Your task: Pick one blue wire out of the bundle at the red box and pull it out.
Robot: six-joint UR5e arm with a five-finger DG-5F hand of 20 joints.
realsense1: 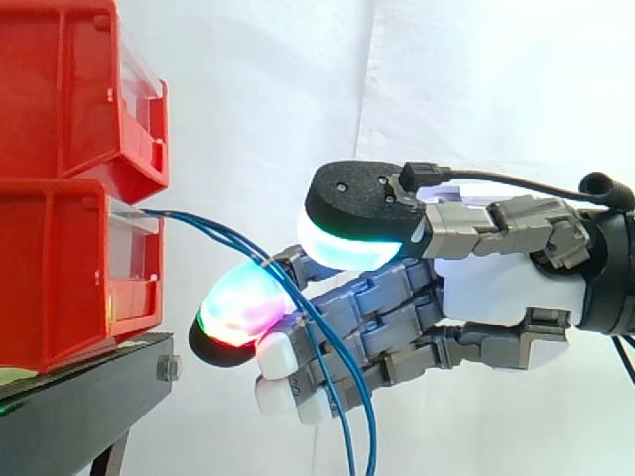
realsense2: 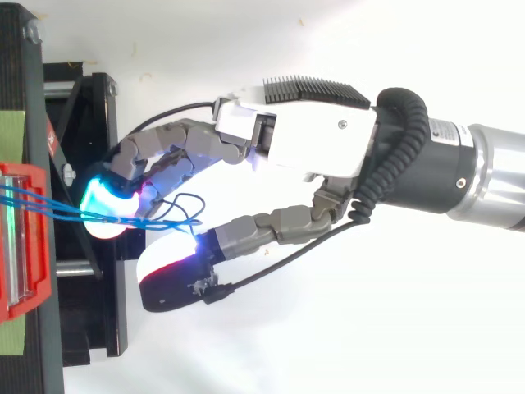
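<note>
Several thin blue wires [realsense1: 213, 230] leave the front of the lower red bin [realsense1: 60, 268], run right and then hang down past the bottom edge. My hand [realsense1: 496, 288] reaches in from the right, just short of the bin. The wires lie across its glowing fingertips [realsense1: 243, 302] and drop through the gap between thumb and fingers. The thumb pad [realsense1: 347, 248] stands above and apart from the wires. From above, the blue wires [realsense2: 49, 209] cross the lit fingertip [realsense2: 107, 197] and end in a small loop between thumb and fingers. The fingers are loosely bent and nothing is pinched.
A second red bin [realsense1: 60, 89] is stacked on the lower one. Both rest on a black stand [realsense1: 79, 397] with a bolt at its corner. A white curtain hangs behind. From above, the red bin's rim [realsense2: 25, 238] and the black stand [realsense2: 90, 123] lie at the left edge.
</note>
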